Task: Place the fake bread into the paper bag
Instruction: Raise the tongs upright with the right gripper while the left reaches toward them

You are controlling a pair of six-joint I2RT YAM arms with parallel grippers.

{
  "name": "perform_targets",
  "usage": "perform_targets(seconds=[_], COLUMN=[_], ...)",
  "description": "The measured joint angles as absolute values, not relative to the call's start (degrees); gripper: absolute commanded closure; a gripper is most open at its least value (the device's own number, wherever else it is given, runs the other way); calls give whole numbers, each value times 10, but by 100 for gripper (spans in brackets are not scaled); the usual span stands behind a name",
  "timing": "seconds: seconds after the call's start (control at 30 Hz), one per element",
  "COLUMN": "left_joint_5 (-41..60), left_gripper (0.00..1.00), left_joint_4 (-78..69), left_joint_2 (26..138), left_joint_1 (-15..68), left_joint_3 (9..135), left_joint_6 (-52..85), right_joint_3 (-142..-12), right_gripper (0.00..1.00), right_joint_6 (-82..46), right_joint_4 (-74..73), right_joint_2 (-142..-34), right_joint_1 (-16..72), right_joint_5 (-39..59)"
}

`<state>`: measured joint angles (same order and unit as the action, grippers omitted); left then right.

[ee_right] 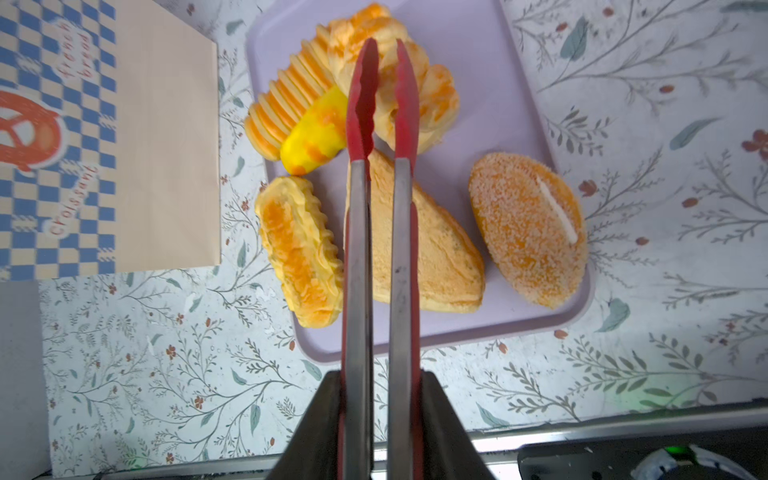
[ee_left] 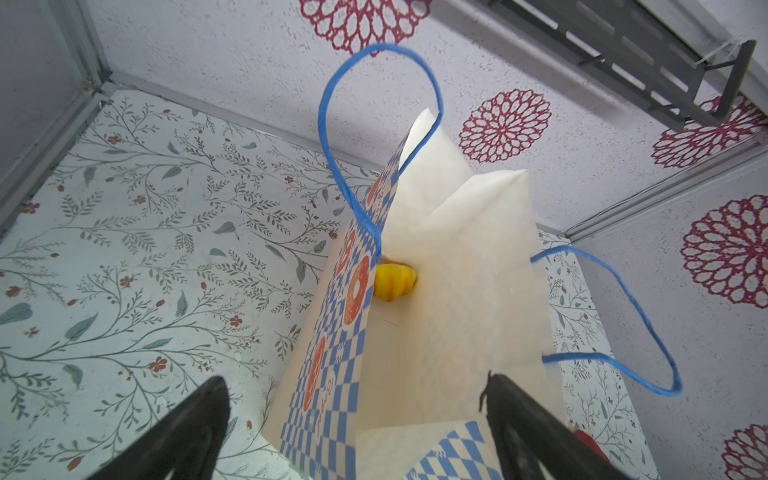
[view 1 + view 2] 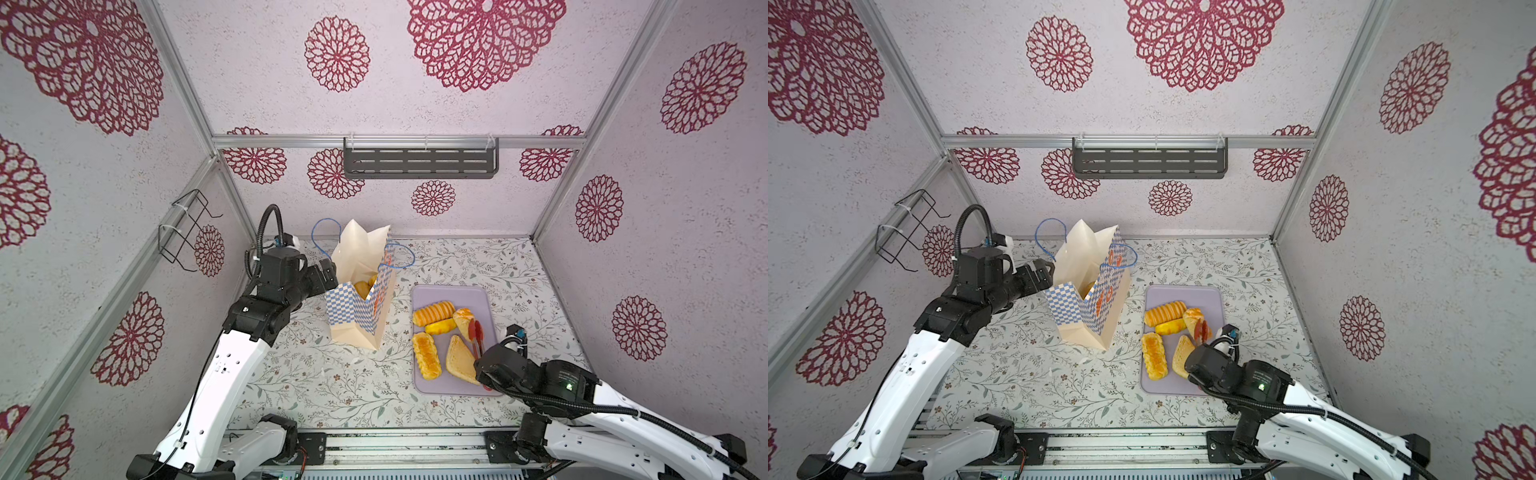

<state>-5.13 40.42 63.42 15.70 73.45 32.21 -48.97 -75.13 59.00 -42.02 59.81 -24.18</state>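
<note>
1. left claw (image 2: 355, 380) spread wide at the bag (image 2: 457, 291) rim, likely steadying its mouth; one bread (image 2: 395, 282) sits inside, ahead of it.
2. right claw (image 1: 380, 376) squeezes tongs (image 1: 361, 104), tips over tray (image 1: 478, 83) bread ahead, poised to pick.

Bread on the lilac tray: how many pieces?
6, all seen in the right wrist view: ribbed roll, yellow roll and flaky pastry at the tray's back end; ridged loaf, toast slice and sugared bun at its front. None looks hidden.

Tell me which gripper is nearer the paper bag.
Left. The left gripper hangs open beside the paper bag; the right gripper, clamping red tongs, is by the lilac tray.
</note>
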Motion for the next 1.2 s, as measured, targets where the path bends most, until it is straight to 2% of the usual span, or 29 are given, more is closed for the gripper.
perform_targets(seconds=[0.2,0.33,0.43,0.73,0.97,1.2], left_joint_5=[-67,-78,-48,138,208,248], left_gripper=[1,1,2,3,3,2], left_joint_4=[462,488,482,253,112,-12], left_joint_2=[638,662,683,729,838,883], left_joint_1=[169,240,287,324,387,395], left_joint_3=[850,937,968,839,875,892], left_joint_6=[307,305,318,435,455,465], right_joint_3=[-564,-623,-662,-703,-752,-750], right_gripper=[77,79,79,78,78,81], right_joint_6=[-660,-595,-547,-447,-420,-474], right_joint_4=[577,553,523,387,288,157], right_joint_2=[-416,-437,-456,-490,-530,-568], right_joint_1=[538,510,498,462,400,292], right_joint_5=[-251,-253,-252,-190,-74,85])
